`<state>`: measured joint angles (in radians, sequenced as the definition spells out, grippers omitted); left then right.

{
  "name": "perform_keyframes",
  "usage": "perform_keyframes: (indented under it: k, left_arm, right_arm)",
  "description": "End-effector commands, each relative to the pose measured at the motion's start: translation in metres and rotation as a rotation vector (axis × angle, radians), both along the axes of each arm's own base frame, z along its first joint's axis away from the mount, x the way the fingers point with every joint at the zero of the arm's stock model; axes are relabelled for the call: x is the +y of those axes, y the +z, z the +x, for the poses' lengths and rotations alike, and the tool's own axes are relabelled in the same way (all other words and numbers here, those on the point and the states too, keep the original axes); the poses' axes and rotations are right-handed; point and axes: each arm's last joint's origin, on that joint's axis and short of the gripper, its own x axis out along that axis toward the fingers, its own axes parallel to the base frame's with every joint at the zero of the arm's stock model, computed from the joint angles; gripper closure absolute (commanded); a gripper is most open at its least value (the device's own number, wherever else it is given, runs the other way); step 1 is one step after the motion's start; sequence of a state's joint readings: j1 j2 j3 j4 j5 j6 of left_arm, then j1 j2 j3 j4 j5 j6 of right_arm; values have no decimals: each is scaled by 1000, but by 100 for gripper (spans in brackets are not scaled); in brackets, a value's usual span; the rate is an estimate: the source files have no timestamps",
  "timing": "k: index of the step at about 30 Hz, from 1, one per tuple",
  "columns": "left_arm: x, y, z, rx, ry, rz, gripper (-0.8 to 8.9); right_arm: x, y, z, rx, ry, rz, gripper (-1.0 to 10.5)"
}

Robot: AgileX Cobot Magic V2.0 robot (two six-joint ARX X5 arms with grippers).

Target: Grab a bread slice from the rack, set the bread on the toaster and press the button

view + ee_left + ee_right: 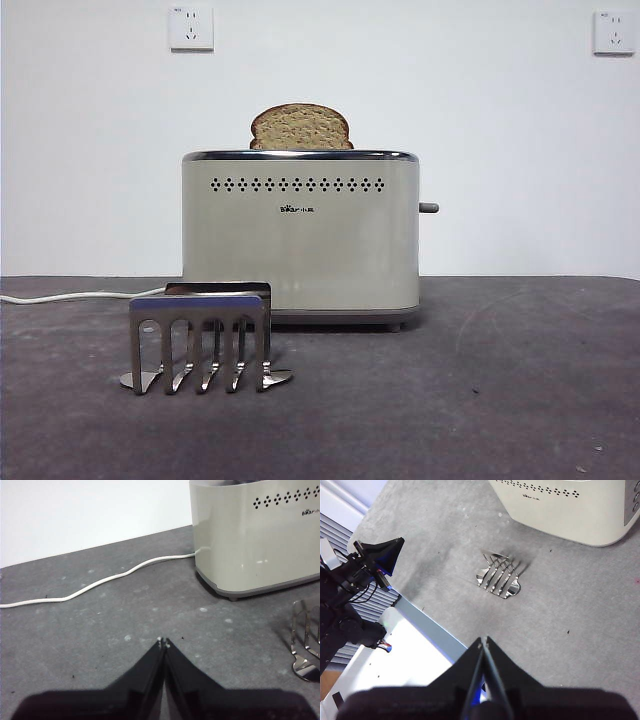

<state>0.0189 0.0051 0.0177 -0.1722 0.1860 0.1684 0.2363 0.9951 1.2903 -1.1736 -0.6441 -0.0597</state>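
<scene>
The dark grey worktop (520, 400) fills the lower part of the front view. On it, at the centre of the frame, stands the toaster (300, 240), its grey lever (429, 208) jutting from the right side, a white cord (70, 296) trailing off to the left edge. The rack (200, 335) sits empty at lower left, just in front of the toaster. The slice of bread (301, 127) stands upright in the toaster's top, its domed upper part showing above the chrome rim. The left hand (163, 643) is closed on nothing, above bare worktop. The right hand (483, 641) is likewise closed and empty, high over the worktop's edge.
</scene>
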Motion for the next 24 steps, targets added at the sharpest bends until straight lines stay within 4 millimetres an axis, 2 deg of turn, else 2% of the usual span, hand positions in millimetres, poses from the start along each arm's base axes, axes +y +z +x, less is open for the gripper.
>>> perform_keyframes:
  k: [1, 24]
  left_arm:
    - [0, -5, 0, 22, 7, -43, 817]
    - [0, -5, 1, 20, 13, -60, 817]
  right_arm:
    - [0, -2, 0, 3, 2, -1, 946]
    - [0, -2, 0, 2, 2, -1, 946]
